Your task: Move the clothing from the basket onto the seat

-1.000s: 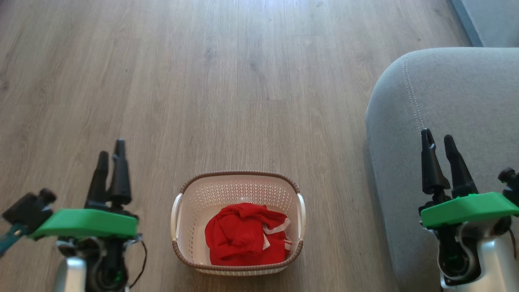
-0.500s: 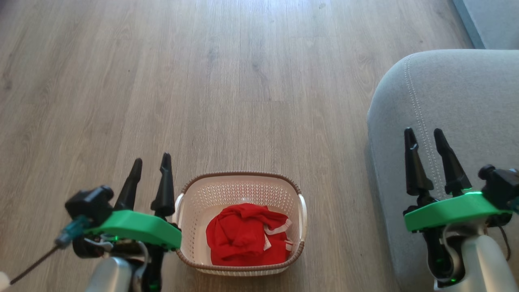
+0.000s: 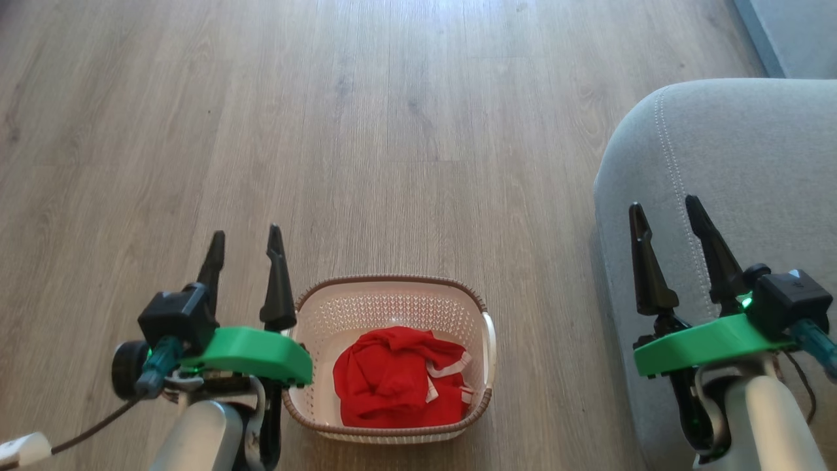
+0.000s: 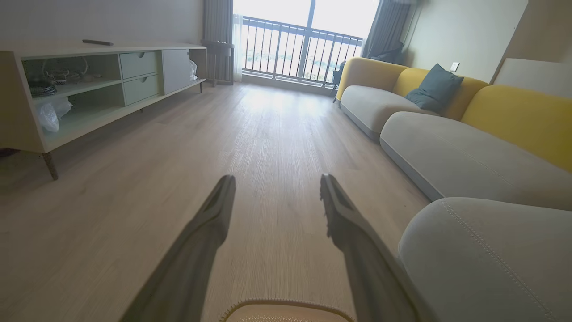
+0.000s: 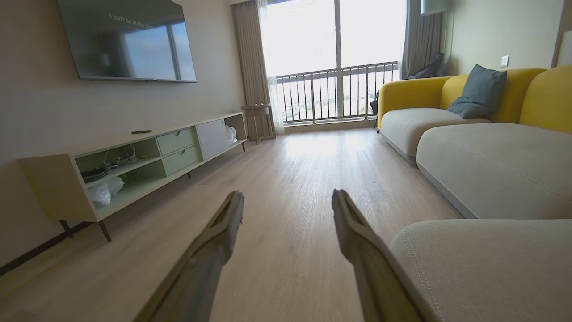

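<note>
The basket (image 3: 392, 306) is a small cream plastic one with perforated walls, a brown braided rim and a white handle on each side. It stands upright on the wooden floor (image 3: 392, 131), to the left of the seat and apart from it. The clothing (image 3: 386, 383) is bright red with white trim. It lies crumpled in one heap inside the basket, more toward its near side. The seat (image 3: 752, 170) is a big grey cushion with a rounded corner and a double line of pale stitching.

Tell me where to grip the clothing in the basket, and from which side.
Probably pinch the raised crumpled fold at the middle of the clothing, coming straight down from above: the basket walls close off every side. The open left gripper sits nearest.
</note>
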### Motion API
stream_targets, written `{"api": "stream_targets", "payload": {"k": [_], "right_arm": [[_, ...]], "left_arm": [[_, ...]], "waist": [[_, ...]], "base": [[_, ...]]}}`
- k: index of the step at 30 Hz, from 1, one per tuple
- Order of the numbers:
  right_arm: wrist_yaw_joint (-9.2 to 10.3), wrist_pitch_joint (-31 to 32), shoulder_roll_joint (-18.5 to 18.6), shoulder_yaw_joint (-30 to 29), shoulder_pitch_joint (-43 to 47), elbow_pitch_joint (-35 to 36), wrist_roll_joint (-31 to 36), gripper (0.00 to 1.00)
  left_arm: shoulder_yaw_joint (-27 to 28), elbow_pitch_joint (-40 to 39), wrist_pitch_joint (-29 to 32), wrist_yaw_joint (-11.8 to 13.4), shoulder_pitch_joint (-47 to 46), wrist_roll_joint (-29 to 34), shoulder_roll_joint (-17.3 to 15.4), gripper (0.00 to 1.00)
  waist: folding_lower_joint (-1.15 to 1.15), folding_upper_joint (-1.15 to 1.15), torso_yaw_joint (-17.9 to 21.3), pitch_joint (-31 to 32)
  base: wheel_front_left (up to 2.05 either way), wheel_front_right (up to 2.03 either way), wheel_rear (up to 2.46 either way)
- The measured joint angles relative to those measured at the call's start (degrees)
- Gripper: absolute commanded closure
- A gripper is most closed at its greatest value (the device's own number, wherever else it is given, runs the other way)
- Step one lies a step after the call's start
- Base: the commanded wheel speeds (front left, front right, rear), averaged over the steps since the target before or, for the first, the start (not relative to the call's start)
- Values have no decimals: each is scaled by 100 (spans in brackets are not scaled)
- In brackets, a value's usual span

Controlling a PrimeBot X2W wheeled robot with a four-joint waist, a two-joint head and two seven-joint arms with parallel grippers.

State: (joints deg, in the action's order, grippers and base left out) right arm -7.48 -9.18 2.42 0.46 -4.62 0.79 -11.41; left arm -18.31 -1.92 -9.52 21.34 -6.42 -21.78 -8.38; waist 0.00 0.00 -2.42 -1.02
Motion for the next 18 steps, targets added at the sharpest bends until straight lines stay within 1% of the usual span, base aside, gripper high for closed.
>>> {"api": "stream_targets", "payload": {"k": [2, 3, 5, 8, 11, 15, 18], "right_arm": [[0, -57, 3, 13, -20, 63, 147, 0], [0, -57, 3, 13, -20, 63, 147, 0], [0, -89, 7, 9, -71, 77, 289, 0], [0, -153, 8, 7, -74, 27, 468, 0], [-1, -191, 7, -48, -65, -177, 541, 0], [-1, -247, 4, -98, -63, -425, 675, 0], [-1, -303, 3, -149, -63, -603, 781, 0]], "left_arm": [[3, -111, -24, 144, -2, 82, 0, 0], [3, -111, -24, 144, -2, 82, 0, 0], [30, -175, -66, 268, -3, 126, 11, 0], [144, -182, -118, 226, -3, 143, 77, 0], [194, -60, -171, 31, 8, 285, 153, 0], [265, 404, -236, -556, 92, 337, 318, 0], [385, 664, -287, -822, 125, 573, 401, 0]], "waist": [[0, 0, -2, -3], [0, 0, -2, -3], [0, 0, -3, -8], [0, 0, -5, -13], [0, 0, -1, -7], [0, 0, 2, 11], [0, 0, 12, 17]], "base": [[0, 0, 0], [0, 0, 0], [0, 0, 0], [0, 0, 0], [0, 0, 0], [0, 0, 0], [0, 0, 0]]}}
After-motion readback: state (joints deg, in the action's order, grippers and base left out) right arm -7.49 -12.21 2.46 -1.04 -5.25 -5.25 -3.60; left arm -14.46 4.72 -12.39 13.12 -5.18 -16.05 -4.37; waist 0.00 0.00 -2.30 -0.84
